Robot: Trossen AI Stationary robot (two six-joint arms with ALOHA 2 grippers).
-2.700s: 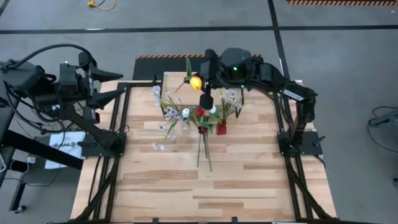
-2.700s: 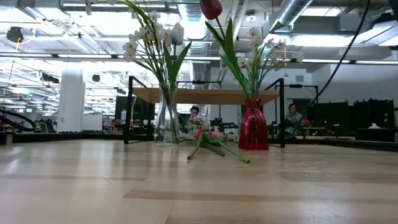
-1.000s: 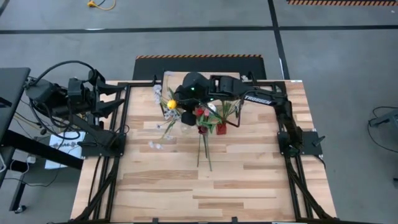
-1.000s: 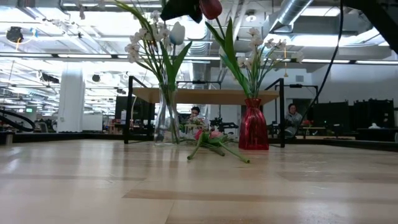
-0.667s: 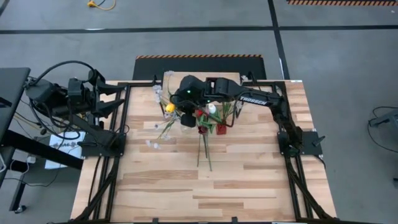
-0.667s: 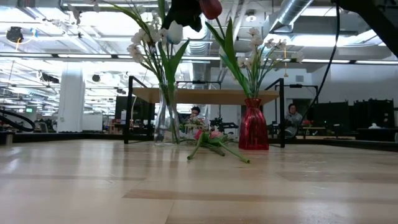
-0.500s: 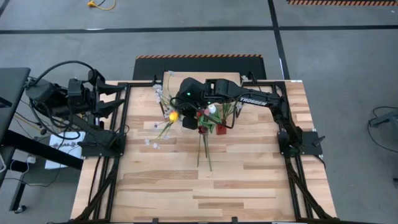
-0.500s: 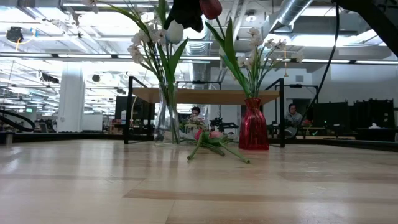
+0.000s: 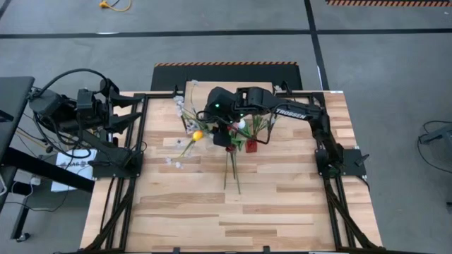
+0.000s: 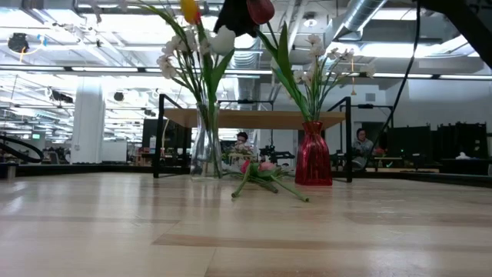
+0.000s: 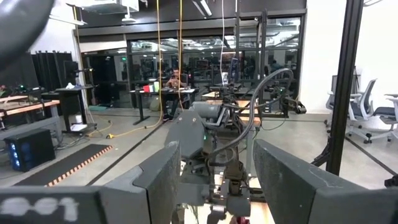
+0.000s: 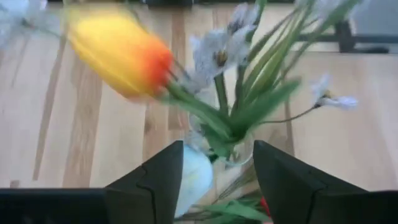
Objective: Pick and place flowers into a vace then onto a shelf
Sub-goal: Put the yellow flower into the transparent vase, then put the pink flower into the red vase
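While upright in its vase (image 10: 206, 150), orange-yellow tulip (image 10: 189, 11), head up, stem vertical.

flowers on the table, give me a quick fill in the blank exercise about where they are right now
1. The orange-yellow tulip stands in the ____ vase.
2. The red vase stands on the ____, in front of the shelf.
3. Loose flowers lie on the table ____ the two vases.
4. The right claw hangs above the clear vase with fingers ____.

Missing words: clear glass; table; between; open
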